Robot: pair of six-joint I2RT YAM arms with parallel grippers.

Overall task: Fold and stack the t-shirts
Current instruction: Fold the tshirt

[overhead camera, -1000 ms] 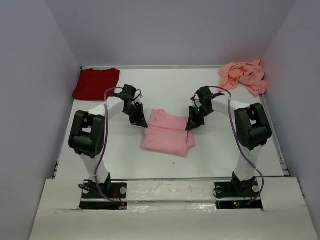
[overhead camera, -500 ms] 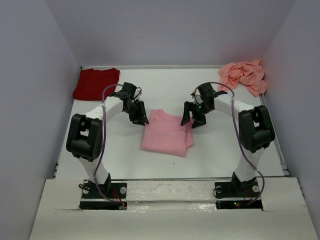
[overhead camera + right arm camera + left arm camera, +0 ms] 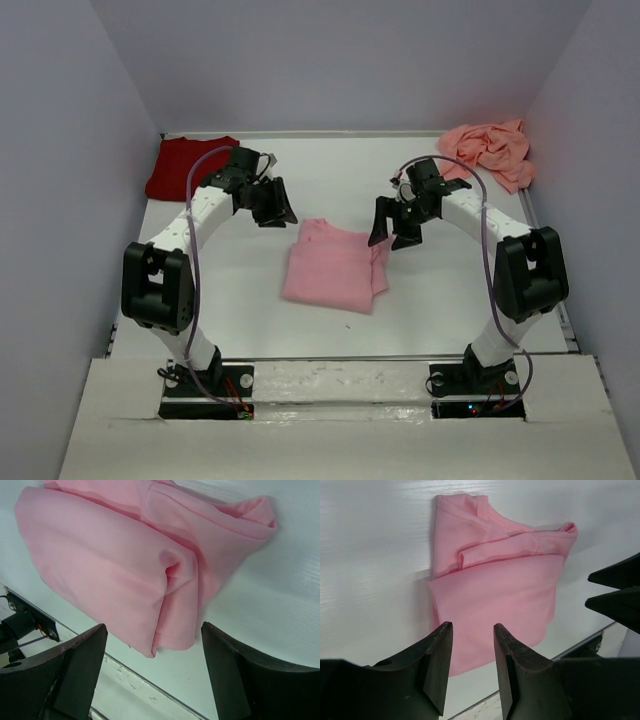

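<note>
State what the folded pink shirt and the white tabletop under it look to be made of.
Folded light pink t-shirt: soft matte knit cloth, probably cotton jersey; it creases and bunches in rounded folds. White tabletop: hard, smooth, slightly glossy board, perhaps painted or laminated; faint straight streaks run across it.

Right hand [image 3: 154,627] hangs over the bench [image 3: 280,605], both dark fingers [image 3: 75,670] spread wide with nothing between them. Folded light pink t-shirt [image 3: 115,565] lies flat on the bench below the hand, layers doubled and one edge rumpled with a small pucker. An arm base with wires [image 3: 20,625] shows at the bench's near edge.
</note>
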